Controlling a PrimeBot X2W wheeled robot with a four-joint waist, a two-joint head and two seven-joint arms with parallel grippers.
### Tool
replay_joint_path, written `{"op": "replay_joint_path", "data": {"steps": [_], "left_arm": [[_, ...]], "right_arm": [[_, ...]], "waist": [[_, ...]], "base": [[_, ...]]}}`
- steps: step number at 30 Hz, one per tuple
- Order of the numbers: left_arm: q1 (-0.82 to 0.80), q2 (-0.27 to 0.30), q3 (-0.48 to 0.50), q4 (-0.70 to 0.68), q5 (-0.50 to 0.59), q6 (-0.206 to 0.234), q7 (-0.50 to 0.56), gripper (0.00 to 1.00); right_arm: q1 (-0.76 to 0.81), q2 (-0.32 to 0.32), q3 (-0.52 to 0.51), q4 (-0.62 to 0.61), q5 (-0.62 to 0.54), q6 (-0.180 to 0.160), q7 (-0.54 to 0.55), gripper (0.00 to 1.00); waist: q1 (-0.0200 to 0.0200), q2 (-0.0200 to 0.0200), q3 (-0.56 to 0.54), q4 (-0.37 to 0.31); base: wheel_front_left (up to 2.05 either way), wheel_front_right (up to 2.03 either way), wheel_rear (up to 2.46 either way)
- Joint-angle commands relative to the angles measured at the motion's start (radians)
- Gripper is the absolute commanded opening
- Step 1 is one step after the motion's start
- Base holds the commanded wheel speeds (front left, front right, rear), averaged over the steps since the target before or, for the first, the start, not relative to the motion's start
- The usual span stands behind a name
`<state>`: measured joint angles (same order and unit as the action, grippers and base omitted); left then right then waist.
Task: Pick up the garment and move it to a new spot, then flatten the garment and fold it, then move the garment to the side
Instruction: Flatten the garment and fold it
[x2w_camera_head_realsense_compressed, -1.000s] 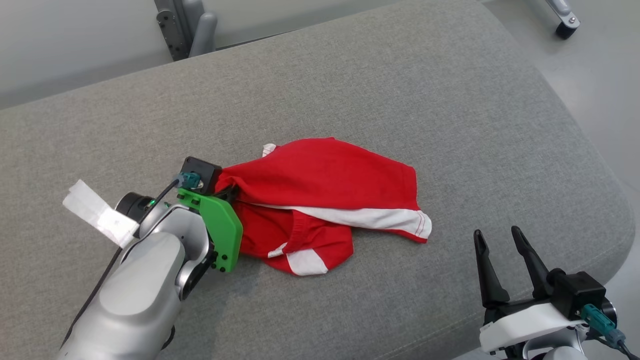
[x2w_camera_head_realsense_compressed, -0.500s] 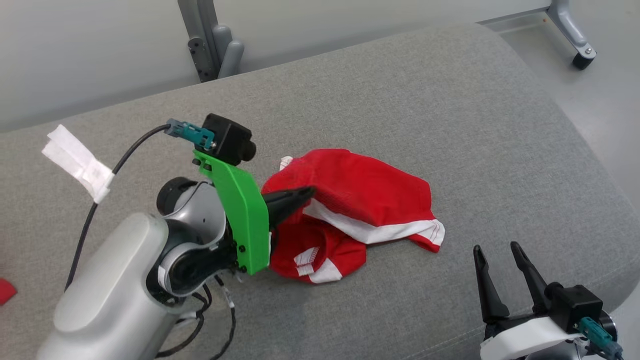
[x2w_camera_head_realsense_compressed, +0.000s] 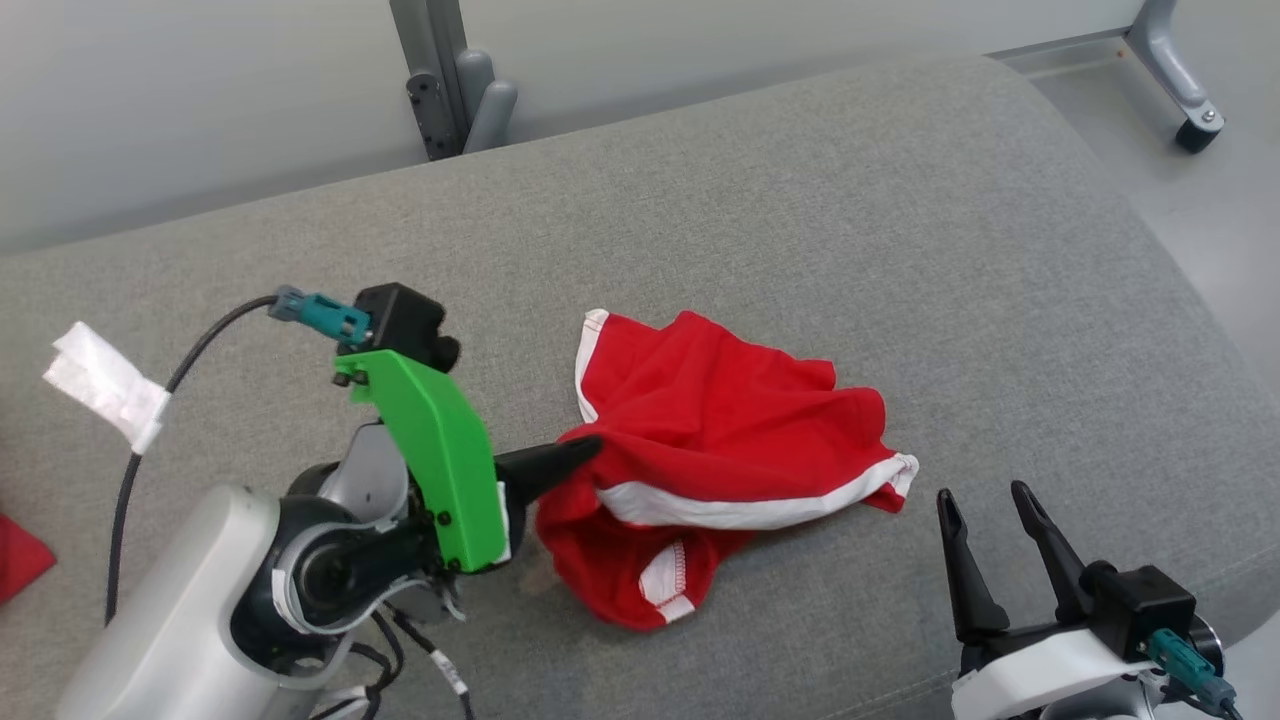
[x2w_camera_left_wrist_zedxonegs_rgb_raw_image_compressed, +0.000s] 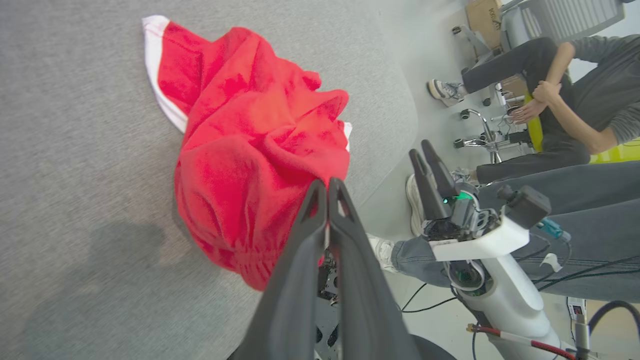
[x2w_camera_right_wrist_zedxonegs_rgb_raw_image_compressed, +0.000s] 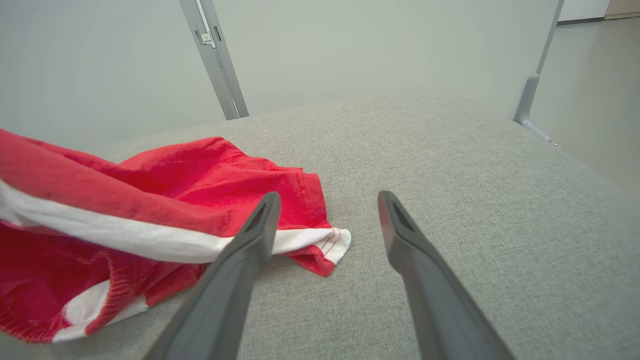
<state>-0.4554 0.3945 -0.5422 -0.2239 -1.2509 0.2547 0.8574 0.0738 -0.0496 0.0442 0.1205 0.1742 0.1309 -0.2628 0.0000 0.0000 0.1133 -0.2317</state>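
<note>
Step 1 of 3 looks underway: the left gripper (x2w_camera_head_realsense_compressed: 590, 448), pinched onto the crumpled red garment (x2w_camera_head_realsense_compressed: 730, 440) at frame center, holds 1 edge up. Flattening, folding and moving aside remain. The right gripper (x2w_camera_head_realsense_compressed: 982, 494) hangs spread and empty at lower right.

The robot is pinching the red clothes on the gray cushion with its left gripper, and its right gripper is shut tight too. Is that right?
Not quite. The right gripper is open: the right wrist view shows its two fingers spread apart with nothing between them. The rest is true: the left gripper is shut on the red clothes on the gray cushion.
</note>
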Motion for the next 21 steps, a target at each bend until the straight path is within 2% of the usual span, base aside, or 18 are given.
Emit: {"op": "replay_joint_path", "data": {"steps": [1,4,8,12,16,17,18,19,21], "left_arm": [[0.003,0.013,0.007,0.027,0.011,0.002,-0.007,0.0],[-0.026,0.027,0.035,0.185,0.056,0.001,-0.059,0.0],[-0.081,0.026,0.046,0.391,0.116,-0.04,-0.144,0.0],[-0.129,0.012,0.025,0.553,0.164,-0.095,-0.195,0.0],[-0.165,0.001,-0.002,0.652,0.185,-0.157,-0.218,0.0],[-0.177,-0.001,-0.004,0.675,0.198,-0.166,-0.236,0.27],[-0.188,0.0,-0.011,0.692,0.218,-0.174,-0.257,0.73],[-0.199,0.002,-0.021,0.71,0.244,-0.181,-0.279,1.0],[-0.214,-0.004,-0.035,0.748,0.276,-0.194,-0.323,1.0]], "right_arm": [[-0.015,-0.002,0.003,-0.002,0.003,0.0,-0.003,1.0],[-0.043,-0.002,0.016,0.002,0.004,0.0,-0.003,1.0],[-0.071,-0.002,0.024,0.009,0.007,0.0,-0.003,1.0],[-0.087,-0.002,0.029,0.015,0.01,0.0,-0.003,1.0],[-0.094,-0.002,0.027,0.017,0.014,0.0,-0.003,1.0],[-0.093,-0.002,0.027,0.017,0.014,0.0,-0.003,1.0],[-0.093,-0.002,0.025,0.017,0.014,0.0,-0.003,1.0],[-0.093,-0.002,0.023,0.018,0.014,0.0,-0.003,1.0],[-0.094,-0.002,0.021,0.019,0.013,0.0,-0.003,1.0]], "waist": [[0.0,0.0,0.028,-0.001],[0.0,0.0,0.068,-0.011],[0.0,0.0,0.12,-0.029],[0.0,0.0,0.149,-0.048],[0.0,0.0,0.162,-0.058],[0.0,0.0,0.164,-0.058],[0.0,0.0,0.164,-0.058],[0.0,0.0,0.163,-0.057],[0.0,0.0,0.158,-0.052]], "base": [[0.0,0.0,0.0],[0.0,0.0,0.0],[0.0,0.0,0.0],[0.0,0.0,0.0],[0.0,0.0,0.0],[0.0,0.0,0.0],[0.0,0.0,0.0],[0.0,0.0,0.0],[0.0,0.0,0.0]]}}
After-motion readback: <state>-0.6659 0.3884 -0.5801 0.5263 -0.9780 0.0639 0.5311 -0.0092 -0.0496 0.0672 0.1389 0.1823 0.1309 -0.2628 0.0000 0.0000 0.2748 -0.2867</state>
